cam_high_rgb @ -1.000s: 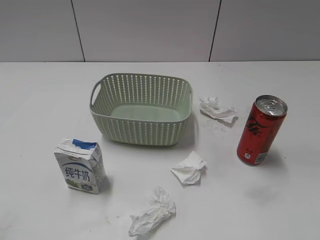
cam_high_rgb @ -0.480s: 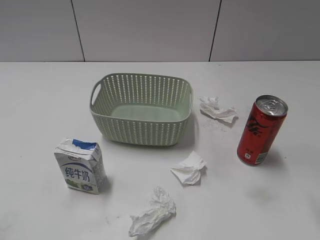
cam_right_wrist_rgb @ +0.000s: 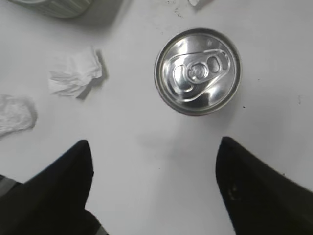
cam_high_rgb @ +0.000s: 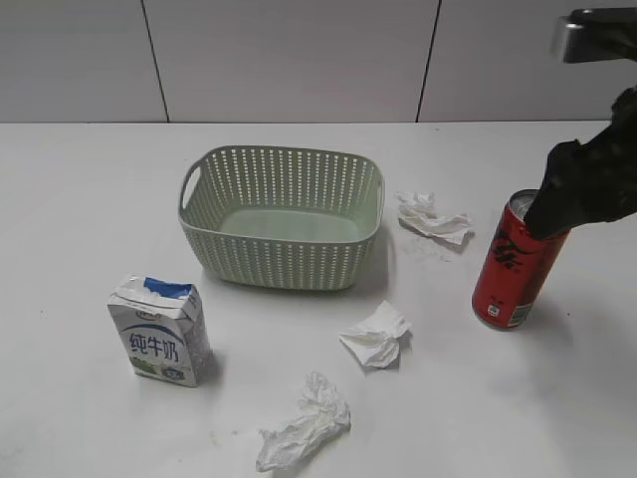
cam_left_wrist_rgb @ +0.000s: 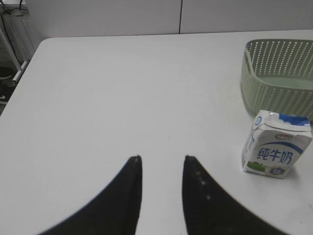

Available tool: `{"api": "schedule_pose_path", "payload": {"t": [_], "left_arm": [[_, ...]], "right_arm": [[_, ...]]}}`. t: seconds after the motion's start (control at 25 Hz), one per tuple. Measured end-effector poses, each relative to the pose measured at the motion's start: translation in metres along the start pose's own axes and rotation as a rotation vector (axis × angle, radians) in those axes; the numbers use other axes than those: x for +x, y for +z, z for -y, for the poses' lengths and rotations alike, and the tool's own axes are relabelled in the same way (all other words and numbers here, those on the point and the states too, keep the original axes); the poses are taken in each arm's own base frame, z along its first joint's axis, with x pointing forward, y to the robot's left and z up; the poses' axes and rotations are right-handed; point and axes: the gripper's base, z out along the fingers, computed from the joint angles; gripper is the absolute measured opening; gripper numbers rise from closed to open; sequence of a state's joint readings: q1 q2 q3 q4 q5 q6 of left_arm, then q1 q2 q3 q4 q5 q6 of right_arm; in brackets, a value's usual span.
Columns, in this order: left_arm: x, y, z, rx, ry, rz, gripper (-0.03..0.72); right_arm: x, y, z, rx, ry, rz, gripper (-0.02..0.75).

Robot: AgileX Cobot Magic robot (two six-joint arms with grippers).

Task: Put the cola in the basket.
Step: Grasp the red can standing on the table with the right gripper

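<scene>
The red cola can [cam_high_rgb: 510,269] stands upright at the right of the table. Its silver top [cam_right_wrist_rgb: 198,71] shows from above in the right wrist view. My right gripper [cam_high_rgb: 557,204] hangs over the can's top from the right, open wide and empty [cam_right_wrist_rgb: 154,147]. The pale green basket [cam_high_rgb: 283,214] sits empty at the middle back. Its corner shows in the left wrist view [cam_left_wrist_rgb: 254,83]. My left gripper [cam_left_wrist_rgb: 161,159] is open and empty over bare table, left of the basket; it is out of the exterior view.
A white-and-blue milk carton [cam_high_rgb: 159,329] stands front left and also shows in the left wrist view [cam_left_wrist_rgb: 275,149]. Crumpled tissues lie by the basket's right side [cam_high_rgb: 431,219], in front of it [cam_high_rgb: 378,336] and near the front edge [cam_high_rgb: 302,423].
My right arm has come into the exterior view from the upper right and now hangs over the can. The can, basket and carton have not moved.
</scene>
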State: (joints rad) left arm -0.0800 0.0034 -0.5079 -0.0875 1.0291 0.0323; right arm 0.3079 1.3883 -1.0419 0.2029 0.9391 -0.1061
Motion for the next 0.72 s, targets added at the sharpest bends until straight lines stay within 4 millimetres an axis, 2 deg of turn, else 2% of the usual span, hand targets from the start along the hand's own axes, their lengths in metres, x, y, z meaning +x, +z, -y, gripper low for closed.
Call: {"api": "schedule_pose_path", "payload": {"t": [0.12,0.4,0.72], "left_arm": [[0.000,0.000,0.000,0.000,0.000,0.000,0.228],[0.000,0.000,0.000,0.000,0.000,0.000,0.229],[0.000,0.000,0.000,0.000,0.000,0.000,0.229]], "right_arm": [[-0.012,0.015,-0.002,0.063,-0.005,-0.038,0.591],[-0.034,0.036,0.002,0.097,0.026,-0.047,0.591],[-0.037,0.077,0.014,0.126,0.064,-0.145,0.591]]}}
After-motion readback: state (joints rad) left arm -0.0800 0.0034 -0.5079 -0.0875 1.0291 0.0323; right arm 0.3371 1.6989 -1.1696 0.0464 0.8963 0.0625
